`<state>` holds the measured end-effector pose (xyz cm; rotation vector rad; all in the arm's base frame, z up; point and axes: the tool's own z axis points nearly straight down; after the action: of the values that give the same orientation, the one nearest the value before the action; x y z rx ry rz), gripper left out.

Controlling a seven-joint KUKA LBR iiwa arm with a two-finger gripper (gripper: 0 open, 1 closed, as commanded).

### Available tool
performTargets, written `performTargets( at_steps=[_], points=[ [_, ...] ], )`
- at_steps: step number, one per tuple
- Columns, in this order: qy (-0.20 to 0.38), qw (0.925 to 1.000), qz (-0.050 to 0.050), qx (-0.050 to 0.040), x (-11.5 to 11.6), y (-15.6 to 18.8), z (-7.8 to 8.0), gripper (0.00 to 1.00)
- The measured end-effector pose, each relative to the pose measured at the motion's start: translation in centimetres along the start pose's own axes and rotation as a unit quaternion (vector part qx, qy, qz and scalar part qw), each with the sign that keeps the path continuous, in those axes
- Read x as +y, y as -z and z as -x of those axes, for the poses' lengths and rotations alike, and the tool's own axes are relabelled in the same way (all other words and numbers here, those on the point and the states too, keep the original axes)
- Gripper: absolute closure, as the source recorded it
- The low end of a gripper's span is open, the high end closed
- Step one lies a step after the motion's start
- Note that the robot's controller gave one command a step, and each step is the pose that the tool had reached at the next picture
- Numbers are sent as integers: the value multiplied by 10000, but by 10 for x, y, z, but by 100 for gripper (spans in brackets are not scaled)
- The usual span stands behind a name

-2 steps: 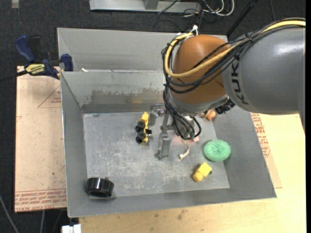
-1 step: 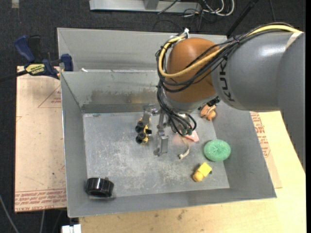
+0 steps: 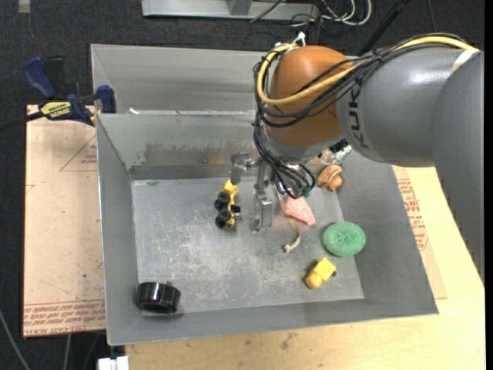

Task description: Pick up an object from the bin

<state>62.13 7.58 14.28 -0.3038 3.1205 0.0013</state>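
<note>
Best to centre squarely over the one yellow-and-black toy (image 3: 226, 205) just beside the gripper (image 3: 262, 209) (open or closed: cannot tell) near the bin's (image 3: 185, 260) middle before closing, keeping clear of one pink wedge (image 3: 300, 211), one green disc (image 3: 343, 238), one yellow block (image 3: 320, 273), one black ring (image 3: 158, 297) by the front-left corner.

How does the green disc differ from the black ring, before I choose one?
The green disc lies flat and looks solid; the black ring looks hollow in the middle. The disc lies toward the view's right, close to a yellow block; the ring lies alone in the near left corner. Both are round.
</note>
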Motion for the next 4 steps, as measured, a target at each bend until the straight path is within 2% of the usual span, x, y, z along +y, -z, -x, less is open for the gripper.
performTargets(
  at_steps=[1, 2, 3, 4],
  points=[
    [1075, 9942, 4, 7, 5, -1, 10, 0],
    [1996, 9799, 3, -3, 0, -44, 15, 0],
    [3111, 9504, 5, -13, 1, -69, 26, 100],
    [3112, 9504, 5, -13, 1, -69, 27, 100]
  ],
)
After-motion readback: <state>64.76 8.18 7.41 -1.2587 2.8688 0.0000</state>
